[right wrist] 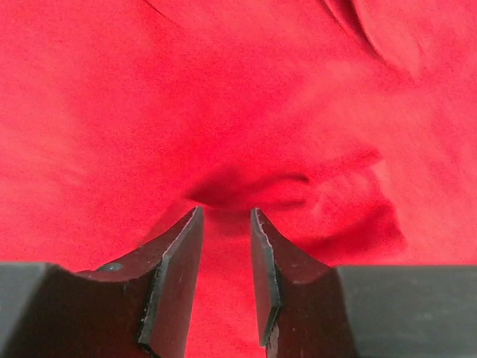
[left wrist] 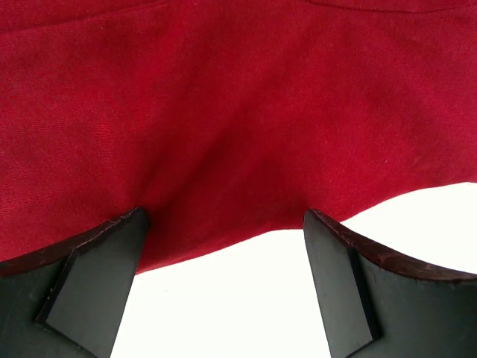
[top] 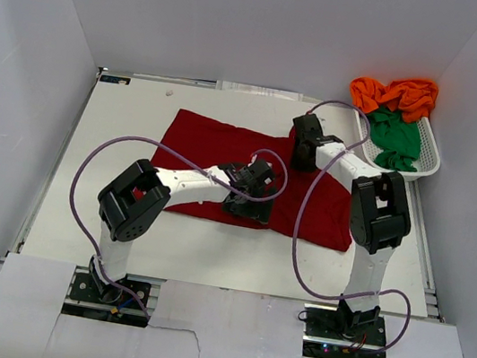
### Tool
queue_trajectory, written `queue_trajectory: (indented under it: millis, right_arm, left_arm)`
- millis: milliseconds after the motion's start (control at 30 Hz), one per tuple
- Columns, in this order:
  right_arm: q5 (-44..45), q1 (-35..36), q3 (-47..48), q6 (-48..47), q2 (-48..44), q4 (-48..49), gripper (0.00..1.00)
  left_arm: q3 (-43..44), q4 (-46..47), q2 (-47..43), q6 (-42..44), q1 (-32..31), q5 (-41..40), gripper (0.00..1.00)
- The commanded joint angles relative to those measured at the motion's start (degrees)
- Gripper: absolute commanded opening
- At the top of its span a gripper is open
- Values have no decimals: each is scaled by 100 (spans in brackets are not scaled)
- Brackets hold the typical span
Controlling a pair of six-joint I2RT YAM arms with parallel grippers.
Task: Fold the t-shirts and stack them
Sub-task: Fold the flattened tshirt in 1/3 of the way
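A dark red t-shirt [top: 217, 144] lies spread flat on the white table [top: 113, 168]. My left gripper [top: 248, 206] is open at the shirt's near edge. In the left wrist view its jaws [left wrist: 223, 216] stand wide apart over the hem [left wrist: 238, 112], with bare table below. My right gripper [top: 301, 157] is low over the shirt's far middle. In the right wrist view it [right wrist: 226, 210] moves just above the red cloth [right wrist: 223, 89], its jaws a narrow gap apart and a pucker at the tips. An orange shirt [top: 397, 95] and a green shirt [top: 393, 135] lie crumpled in the basket.
A white lattice basket [top: 429, 159] stands at the table's far right corner against the wall. White walls close in the table on the left, back and right. Purple cables loop over both arms.
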Motion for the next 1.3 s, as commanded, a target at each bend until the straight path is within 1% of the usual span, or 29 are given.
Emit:
queue_trajectory:
  millis: [0,133,267,367,500,667,967,1133,1200,1233,1267]
  right_arm:
    - [272,-139,-412,-158,-467,-225,38]
    - [80,-481,-676,-211,-783,-303,37]
    - [-61,-509,-1071,-246,-1301,-251,37]
    - [-61,-535,-1222,-299,-1443,-269,37]
    - [-193,-570,-1029,-440,-1259,-251,37]
    - [-509,-605,-475,-554,-837,-277,37]
    - [-791,-693,-62,-703,-169,-225,38]
    - [-870,-720,-88,-704,-37,-190,38]
    - [-897,-720,-88,-721,-11,-172,33]
    - [-905,-728,-105,-721,-11,-172,24]
    - [-923,-737,-114,-730,-2,-146,19]
  left_arm:
    - [-419,-765,569,34,-81,144,98]
    - [-392,-791,622,78,-89,197,98]
    - [-296,-826,604,87,-89,180,98]
    - [-138,-914,631,131,-81,136,98]
    - [82,-1037,648,192,-81,65,98]
    - [433,-1283,710,236,-90,-75,98]
    - [381,-1362,727,228,-81,-181,98]
    - [346,-1362,727,228,-90,-190,98]
    - [355,-1362,745,228,-90,-198,98]
    - [355,-1362,745,236,-81,-198,98]
    - [346,-1362,754,236,-89,-198,98]
